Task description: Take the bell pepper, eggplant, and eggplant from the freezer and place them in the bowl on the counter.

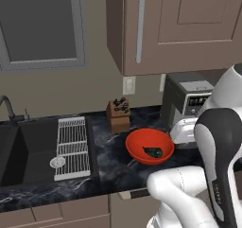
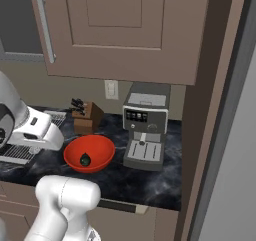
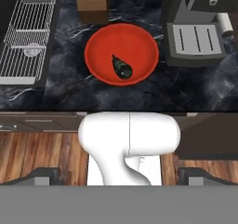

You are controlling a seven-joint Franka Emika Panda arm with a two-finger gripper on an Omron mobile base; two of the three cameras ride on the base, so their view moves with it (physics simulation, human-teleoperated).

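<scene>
Your gripper (image 3: 119,180) stands wide open with nothing between its tips, looking down from above and back of the desk (image 3: 195,86) edge. Ahead of it and below sits the bowl (image 3: 102,42), and in that bowl lies one dark green-black vegetable (image 3: 122,67), which I judge to be an eggplant, though it is small and hard to name for sure. Just beyond the bowl from the gripper stands the knife block (image 3: 92,4); off to one side is the coffee machine (image 3: 193,37), to the other the drying rack (image 3: 27,37) over the sink.

By my reading, one item of three is delivered and you are between trips: the drop is done and the fetch is not yet begun. The freezer (image 2: 235,150) shows as the grey panel at the far edge of the right base view, past the coffee machine and well apart from the gripper. Your next move calls for turning toward it, keeping the gripper open, and reaching onto a shelf for the bell pepper or the second eggplant.
</scene>
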